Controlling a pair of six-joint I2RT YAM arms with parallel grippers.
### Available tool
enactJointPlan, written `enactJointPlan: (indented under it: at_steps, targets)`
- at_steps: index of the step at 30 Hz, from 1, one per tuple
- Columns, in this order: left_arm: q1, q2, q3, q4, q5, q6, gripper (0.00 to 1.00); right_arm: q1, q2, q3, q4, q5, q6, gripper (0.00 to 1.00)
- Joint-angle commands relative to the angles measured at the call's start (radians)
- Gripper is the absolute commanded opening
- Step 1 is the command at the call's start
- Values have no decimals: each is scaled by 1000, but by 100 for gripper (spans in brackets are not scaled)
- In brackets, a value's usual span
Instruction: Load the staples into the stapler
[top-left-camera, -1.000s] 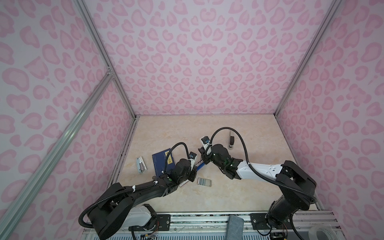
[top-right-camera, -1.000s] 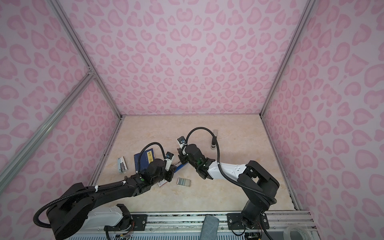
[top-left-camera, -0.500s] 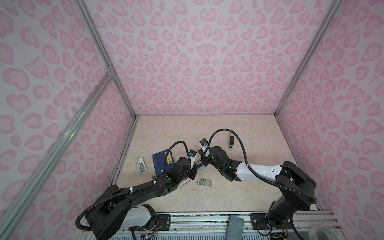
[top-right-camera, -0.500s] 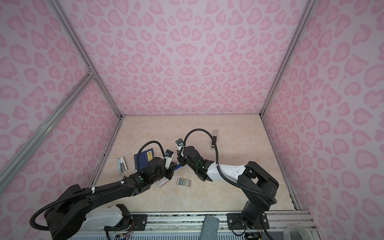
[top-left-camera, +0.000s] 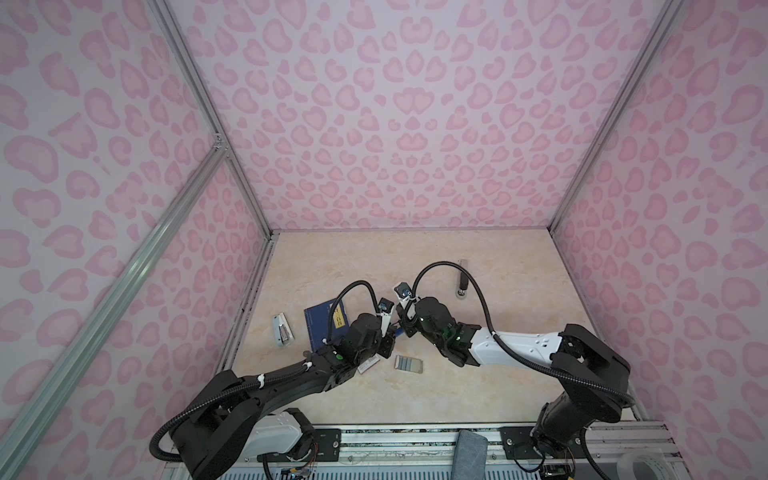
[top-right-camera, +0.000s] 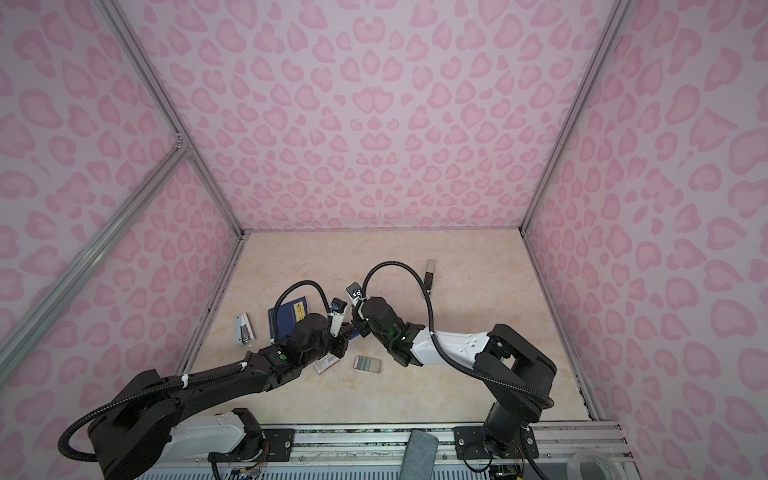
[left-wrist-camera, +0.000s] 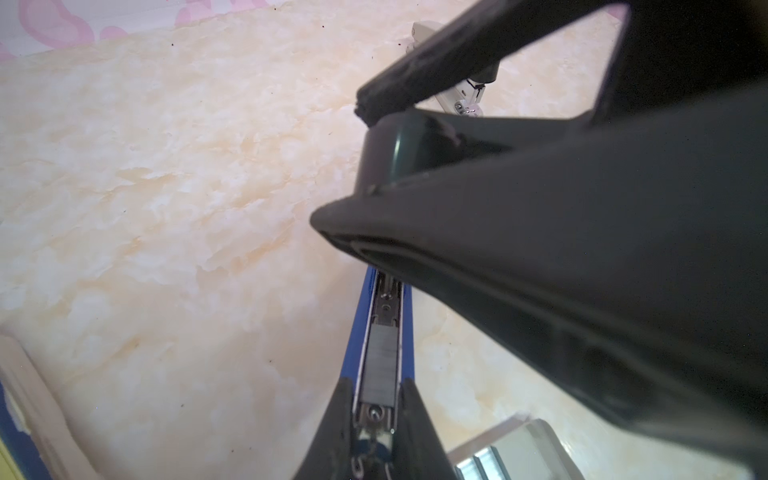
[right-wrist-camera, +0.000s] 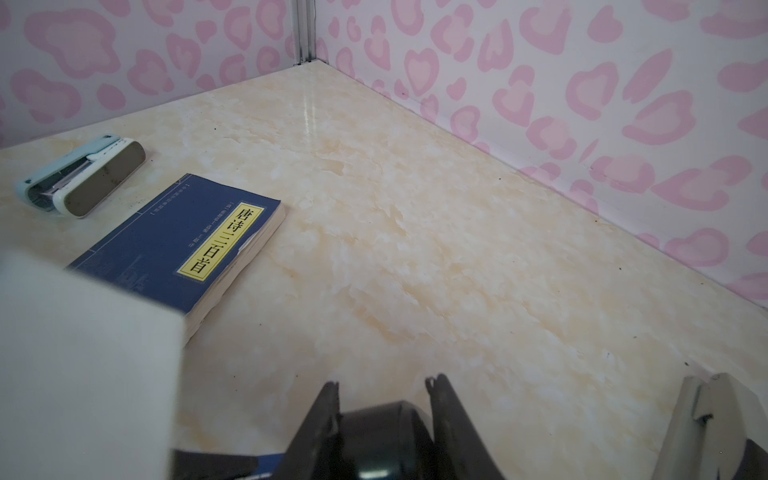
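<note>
The left gripper (left-wrist-camera: 374, 381) is clenched on the blue metal-railed stapler (left-wrist-camera: 358, 320), its fingers (left-wrist-camera: 334, 424) flanking the open channel — a thin grey strip of staples (left-wrist-camera: 380, 361) lies inside. The right gripper (right-wrist-camera: 383, 384) is part open around the stapler's rounded black lid (right-wrist-camera: 382, 432), tilted up off the rail. In both top views the small pale tray of more grey strips (top-left-camera: 409, 364) (top-right-camera: 367, 364) sits on the marbled table (top-left-camera: 415, 399) at five o'clock from the grippers.

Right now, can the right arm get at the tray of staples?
Likely yes in reach: the tray of staples lies uncovered on the table, close to the right gripper. But that gripper is part open around the stapler's dark lid, so it must move clear first.
</note>
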Motion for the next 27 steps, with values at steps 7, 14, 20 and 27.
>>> enactJointPlan:
  at_steps: [7,14,20,27]
  targets:
    - [2,2,12,61,-18,-23,7,26,12,-19,-22,-76,57,36]
    - [2,8,13,61,-15,-24,7,33,3,-20,-21,-75,54,40]
    - [2,8,9,63,-13,-26,6,36,-16,-35,-21,-58,54,44]
    - [2,14,4,64,-16,-30,7,36,-41,-63,-17,-33,64,46]
